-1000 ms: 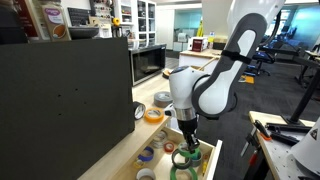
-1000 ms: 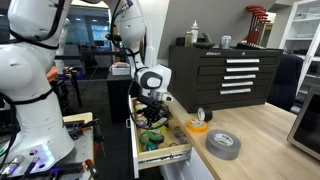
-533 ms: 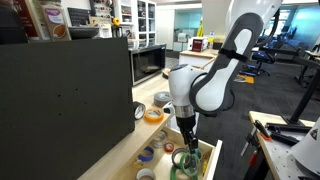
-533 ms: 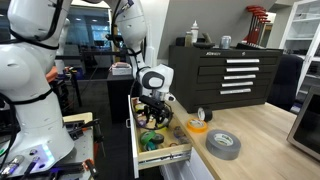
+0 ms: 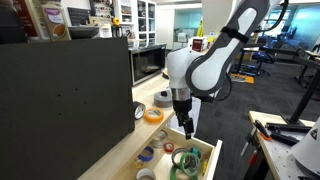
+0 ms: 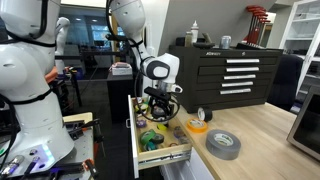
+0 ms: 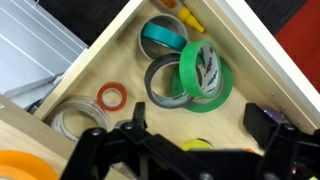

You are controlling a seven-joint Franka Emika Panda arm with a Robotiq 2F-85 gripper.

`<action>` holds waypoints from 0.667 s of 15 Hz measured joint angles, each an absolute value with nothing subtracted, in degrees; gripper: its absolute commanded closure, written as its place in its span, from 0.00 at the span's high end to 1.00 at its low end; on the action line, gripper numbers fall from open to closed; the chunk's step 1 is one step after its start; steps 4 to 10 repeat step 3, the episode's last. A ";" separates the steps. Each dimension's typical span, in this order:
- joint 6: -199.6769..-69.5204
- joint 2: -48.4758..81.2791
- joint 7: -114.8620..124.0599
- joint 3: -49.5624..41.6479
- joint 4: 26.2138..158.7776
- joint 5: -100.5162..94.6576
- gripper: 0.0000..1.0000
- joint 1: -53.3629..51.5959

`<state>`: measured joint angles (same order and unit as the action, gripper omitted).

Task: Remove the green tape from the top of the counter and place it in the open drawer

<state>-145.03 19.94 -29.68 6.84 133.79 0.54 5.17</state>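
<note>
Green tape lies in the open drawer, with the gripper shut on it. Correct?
Not quite. The green tape does lie in the drawer, but the gripper is open and clear of it, holding nothing; the wrist view shows this.

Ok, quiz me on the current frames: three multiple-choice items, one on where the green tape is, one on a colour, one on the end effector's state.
1. Where is the green tape?
A. on the floor
B. in the drawer
C. in the end effector

2. The small thin ring in the drawer is:
A. red
B. blue
C. white

3. The end effector is:
A. shut on a roll
B. open and empty
C. out of view

Answers:
1 B: the tape leans on a grey roll inside the drawer.
2 A: the wrist view shows it red.
3 B: its fingers stand apart and hold nothing.
</note>
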 measured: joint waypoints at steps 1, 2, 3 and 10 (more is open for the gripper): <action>-144.12 18.79 -29.60 6.63 133.55 0.65 1.00 5.34; -143.32 17.76 -29.14 6.27 133.33 0.65 1.00 5.36; -142.72 16.88 -28.93 5.97 133.16 0.66 1.00 5.36; -142.72 16.88 -28.93 5.97 133.16 0.66 1.00 5.36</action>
